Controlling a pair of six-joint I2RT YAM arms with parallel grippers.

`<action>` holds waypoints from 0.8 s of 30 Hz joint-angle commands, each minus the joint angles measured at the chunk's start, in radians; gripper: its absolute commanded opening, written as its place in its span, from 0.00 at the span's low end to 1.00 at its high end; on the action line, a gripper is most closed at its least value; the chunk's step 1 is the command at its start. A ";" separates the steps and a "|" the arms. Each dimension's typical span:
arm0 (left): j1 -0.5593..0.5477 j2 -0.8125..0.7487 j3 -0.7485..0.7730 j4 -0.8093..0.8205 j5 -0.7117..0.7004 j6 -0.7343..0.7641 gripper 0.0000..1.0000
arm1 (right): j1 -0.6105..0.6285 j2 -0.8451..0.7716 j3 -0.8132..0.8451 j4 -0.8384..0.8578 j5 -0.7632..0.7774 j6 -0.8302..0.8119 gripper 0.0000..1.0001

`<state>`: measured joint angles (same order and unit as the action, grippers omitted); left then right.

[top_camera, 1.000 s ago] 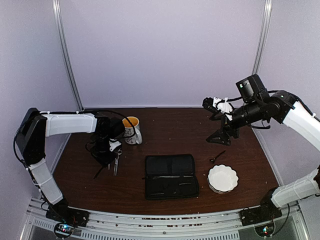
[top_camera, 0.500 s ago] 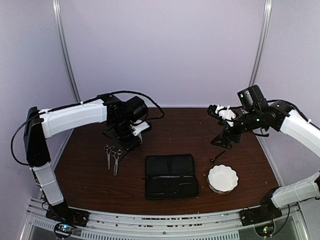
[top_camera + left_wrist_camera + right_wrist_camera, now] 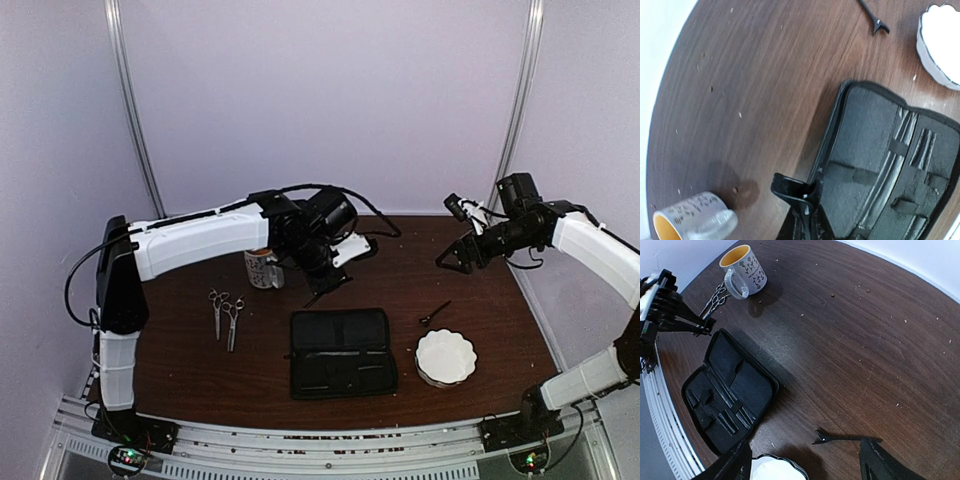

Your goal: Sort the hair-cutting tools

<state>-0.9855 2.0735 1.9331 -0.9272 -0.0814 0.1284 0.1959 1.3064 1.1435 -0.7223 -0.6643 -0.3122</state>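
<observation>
Scissors (image 3: 225, 316), two slim silver pairs, were laid side by side on the left part of the dark wooden table (image 3: 180, 372). Their blades were turned toward the near edge and their ring handles away, well apart from everything else. To their right, reaching nearer the arm bases, a black zip case (image 3: 342, 352) was spread open and flat at the middle of the table. Right of it a white scalloped dish (image 3: 421, 358) was set, near the case but not touching it. A thin black clip (image 3: 435, 313) was lying on the wood just beyond the dish, apart from its rim. Farther back, above the table off the case's far left corner, the left gripper (image 3: 807, 207) was seen with its fingers pinched together on a second black clip (image 3: 788, 186), which stuck out past the fingertips. A white patterned mug (image 3: 262, 270) with a yellow inside was stood upright just left of that gripper. Farthest away, over the far right of the table, the right gripper (image 3: 805, 462) was poised high with its fingers spread wide and nothing gripped between them.
</observation>
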 commanded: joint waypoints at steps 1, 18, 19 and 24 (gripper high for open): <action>-0.013 0.009 0.005 0.201 0.103 0.130 0.00 | -0.058 0.054 0.007 0.022 -0.119 0.026 0.73; -0.056 0.145 0.051 0.438 0.302 0.329 0.00 | -0.090 0.066 0.005 0.016 -0.141 0.003 0.70; -0.057 0.153 0.053 0.438 0.309 0.337 0.00 | -0.090 0.065 0.004 0.013 -0.138 0.004 0.70; -0.056 0.185 0.060 0.433 0.304 0.376 0.00 | -0.090 0.045 -0.022 0.030 -0.128 0.001 0.70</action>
<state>-1.0443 2.2349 1.9583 -0.5415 0.1951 0.4484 0.1108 1.3911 1.1515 -0.7193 -0.7887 -0.3073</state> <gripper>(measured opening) 0.058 0.702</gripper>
